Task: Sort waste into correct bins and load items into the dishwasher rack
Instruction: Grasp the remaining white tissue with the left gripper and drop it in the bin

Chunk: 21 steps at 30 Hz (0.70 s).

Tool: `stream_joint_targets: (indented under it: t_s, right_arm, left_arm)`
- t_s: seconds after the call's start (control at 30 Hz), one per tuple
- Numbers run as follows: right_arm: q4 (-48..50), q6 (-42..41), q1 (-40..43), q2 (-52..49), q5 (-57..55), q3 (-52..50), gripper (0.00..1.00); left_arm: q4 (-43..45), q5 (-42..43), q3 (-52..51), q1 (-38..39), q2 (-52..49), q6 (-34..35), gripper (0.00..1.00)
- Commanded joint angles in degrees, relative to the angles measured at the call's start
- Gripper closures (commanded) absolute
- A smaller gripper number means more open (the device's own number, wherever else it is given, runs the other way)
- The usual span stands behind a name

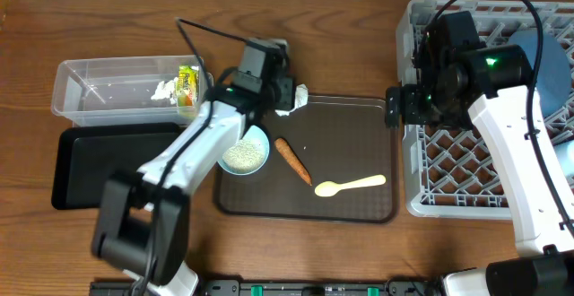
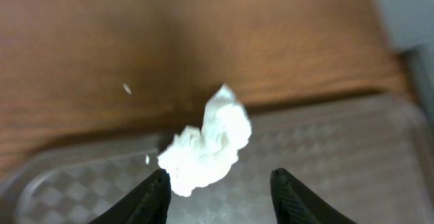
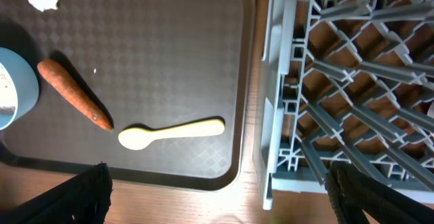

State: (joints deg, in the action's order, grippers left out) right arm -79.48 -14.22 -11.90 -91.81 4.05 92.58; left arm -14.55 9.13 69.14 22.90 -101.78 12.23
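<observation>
Crumpled white tissue wad (image 2: 207, 142) on brown plastic tray (image 2: 325, 156), off-centre before left gripper (image 2: 220, 178), jaws parted; closing may catch only a fringe. Right gripper (image 3: 218, 176) wide apart, empty.

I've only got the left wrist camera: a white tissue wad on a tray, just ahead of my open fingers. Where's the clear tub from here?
Observer: The clear tub stands on the table off the brown tray, to your left, beyond the black tray.
Operator: Anything in it?
Observer: A tissue wad and a yellow-green wrapper, at its right end.
Operator: What else is on my tray?
Observer: A carrot piece, a pale yellow spoon and a light blue cup holding rice.
</observation>
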Motion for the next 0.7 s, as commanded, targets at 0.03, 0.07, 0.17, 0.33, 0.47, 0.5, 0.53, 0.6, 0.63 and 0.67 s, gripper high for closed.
stream_joint_targets:
  t_s: [0.03, 0.07, 0.17, 0.33, 0.47, 0.5, 0.53, 0.6, 0.63, 0.67]
  right_arm:
    - [-0.31, 0.79, 0.26, -0.17, -0.44, 0.07, 0.01]
    - [-0.28, 0.76, 0.26, -0.17, -0.42, 0.07, 0.01]
    - [-0.31, 0.76, 0.26, -0.17, -0.42, 0.07, 0.01]
    - [-0.33, 0.81, 0.26, -0.17, -0.44, 0.07, 0.01]
    - [-0.52, 0.81, 0.26, -0.17, -0.42, 0.07, 0.01]
    - [-0.52, 0.81, 0.26, -0.17, -0.42, 0.07, 0.01]
    - [-0.52, 0.81, 0.26, -0.17, -0.44, 0.07, 0.01]
    - [-0.55, 0.81, 0.24, -0.17, -0.42, 0.07, 0.01]
    - [-0.59, 0.79, 0.26, -0.17, -0.42, 0.07, 0.01]
    - [-0.66, 0.79, 0.26, -0.17, -0.42, 0.07, 0.01]
  left_arm:
    - [0.33, 0.33, 0.72, -0.04, -4.44, 0.33, 0.46]
    - [0.42, 0.33, 0.72, -0.04, -5.09, 0.33, 0.45]
    - [0.83, 0.31, 0.72, -0.04, -6.73, 0.33, 0.45]
    - [0.98, 0.31, 0.72, -0.04, -8.94, 0.31, 0.44]
    - [0.92, 0.37, 0.72, -0.04, -10.38, 0.42, 0.45]
    - [0.9, 0.35, 0.72, -0.04, -10.45, 0.52, 0.46]
    - [0.94, 0.35, 0.72, -0.04, -10.45, 0.5, 0.51]
    - [1.05, 0.35, 0.74, -0.04, -10.4, 0.5, 0.66]
    - [1.05, 0.35, 0.74, -0.04, -10.4, 0.5, 0.73]
    - [1.03, 0.35, 0.74, -0.04, -10.4, 0.5, 0.8]
